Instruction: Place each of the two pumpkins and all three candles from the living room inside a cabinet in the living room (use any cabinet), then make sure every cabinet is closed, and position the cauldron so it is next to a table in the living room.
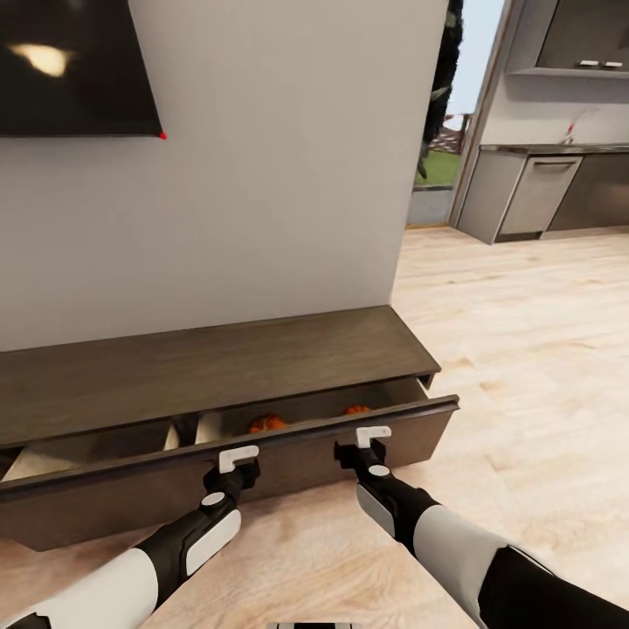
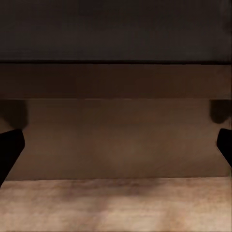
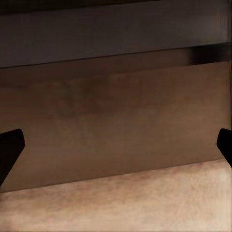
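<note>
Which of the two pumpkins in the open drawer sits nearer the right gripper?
The pumpkin toward the drawer's right end, just beyond the right gripper; the other pumpkin lies further left, nearer the left gripper.

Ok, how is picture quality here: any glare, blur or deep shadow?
Head view: sharp, with a warm glare spot on the dark wall screen; the open drawer interior is shadowed around the pumpkins. Both wrist views: soft, dim, low-contrast brown drawer front.

White-shelled forearms, black wrists, black claw point(image 1: 238, 455) tips, round grey buttons
</note>
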You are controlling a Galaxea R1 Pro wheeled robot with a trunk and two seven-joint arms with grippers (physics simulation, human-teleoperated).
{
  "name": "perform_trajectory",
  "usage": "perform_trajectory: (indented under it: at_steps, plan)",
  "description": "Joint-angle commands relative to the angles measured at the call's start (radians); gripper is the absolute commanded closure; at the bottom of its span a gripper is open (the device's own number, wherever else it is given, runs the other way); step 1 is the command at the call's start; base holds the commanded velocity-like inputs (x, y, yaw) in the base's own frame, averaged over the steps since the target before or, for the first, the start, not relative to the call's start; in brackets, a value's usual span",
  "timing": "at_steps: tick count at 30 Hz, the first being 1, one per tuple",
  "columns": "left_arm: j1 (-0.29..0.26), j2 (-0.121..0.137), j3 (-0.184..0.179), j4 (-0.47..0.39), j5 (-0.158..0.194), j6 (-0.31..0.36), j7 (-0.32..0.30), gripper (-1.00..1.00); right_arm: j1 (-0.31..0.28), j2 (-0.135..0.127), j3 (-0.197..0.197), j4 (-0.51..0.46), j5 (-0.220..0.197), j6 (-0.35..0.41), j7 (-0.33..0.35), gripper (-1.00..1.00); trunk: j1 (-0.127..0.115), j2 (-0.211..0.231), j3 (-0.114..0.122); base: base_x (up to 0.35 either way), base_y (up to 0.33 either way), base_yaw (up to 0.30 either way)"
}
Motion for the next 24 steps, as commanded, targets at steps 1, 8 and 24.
perform_trajectory:
  at_steps: [1,8,24]
  plan:
    - [-0.002,0.001,-0.010,-0.002,0.003,-0.007,0.005,-1.00,-0.001,0.000,0.008,0.000,-0.011,-0.005,-0.004,-1.00,0.000,0.000,-0.001,0.222,0.000,0.000]
    - [-0.002,0.001,-0.010,-0.002,0.003,-0.007,0.004,-1.00,-0.001,0.000,0.008,0.000,-0.011,-0.005,-0.004,-1.00,0.000,0.000,-0.001,0.208,0.000,0.000]
    - [-0.002,0.001,-0.010,-0.002,0.003,-0.007,0.005,-1.00,-0.001,0.000,0.008,0.000,-0.010,-0.005,-0.004,-1.00,0.000,0.000,-0.001,0.141,0.000,0.000]
